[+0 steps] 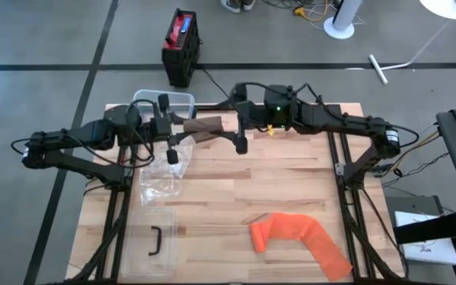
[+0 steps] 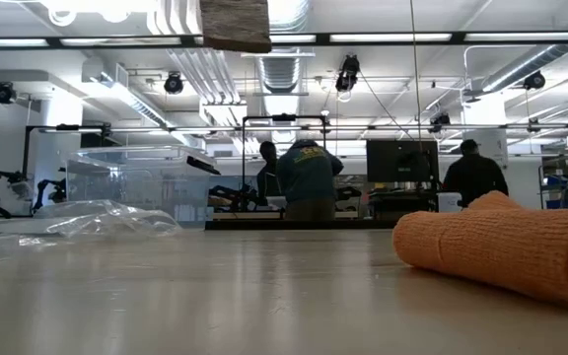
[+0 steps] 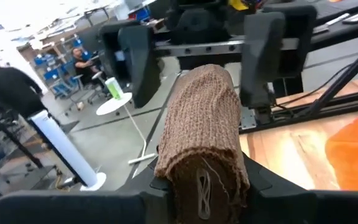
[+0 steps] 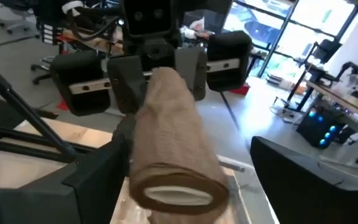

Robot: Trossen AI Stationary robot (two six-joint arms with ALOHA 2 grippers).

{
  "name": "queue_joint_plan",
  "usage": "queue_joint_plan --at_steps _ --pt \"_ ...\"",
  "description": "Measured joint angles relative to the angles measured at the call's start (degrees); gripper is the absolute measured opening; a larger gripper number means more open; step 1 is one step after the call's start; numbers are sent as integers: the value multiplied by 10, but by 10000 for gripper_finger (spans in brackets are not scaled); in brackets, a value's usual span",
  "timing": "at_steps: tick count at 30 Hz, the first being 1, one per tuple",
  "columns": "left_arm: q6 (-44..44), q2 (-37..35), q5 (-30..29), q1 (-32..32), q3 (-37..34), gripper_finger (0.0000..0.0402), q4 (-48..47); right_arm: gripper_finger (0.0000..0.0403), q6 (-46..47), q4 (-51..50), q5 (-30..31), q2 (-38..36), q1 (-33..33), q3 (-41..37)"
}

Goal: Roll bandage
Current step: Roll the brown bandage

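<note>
A brown bandage roll (image 1: 204, 127) hangs in the air over the table's far middle, lying left to right. It shows at the top of the low view (image 2: 235, 25). My left gripper (image 1: 172, 128) is shut on its left end. My right gripper (image 1: 237, 119) is open; its fingers (image 3: 263, 50) stand on either side of the roll's right end (image 4: 179, 186). An orange bandage (image 1: 299, 237), partly unrolled, lies on the table at the near right, and it also shows in the low view (image 2: 501, 247). My left gripper pinches the brown roll's left end (image 3: 197, 180) between its two fingers (image 4: 126, 87). The fingers come level from the table's left and lie along the roll. The roll sticks out level toward the right gripper, lifted clear of the table.
A crumpled clear plastic bag (image 1: 161, 178) lies under the left gripper. A clear container (image 1: 182, 100) stands at the far left, and a clear lid with a black handle (image 1: 153, 241) lies at the near left. People stand in the room beyond (image 2: 309, 182).
</note>
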Motion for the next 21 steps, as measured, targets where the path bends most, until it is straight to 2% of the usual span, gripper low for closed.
queue_joint_plan --at_steps 10,16,21 --pt "30 0 8 0 -2 77 13 281 60 0 -19 0 -13 0" --pt "55 -1 6 0 -6 77 22 220 81 -2 -21 0 -14 0" --pt "53 -1 6 0 -7 93 24 160 66 1 -21 0 -14 0"
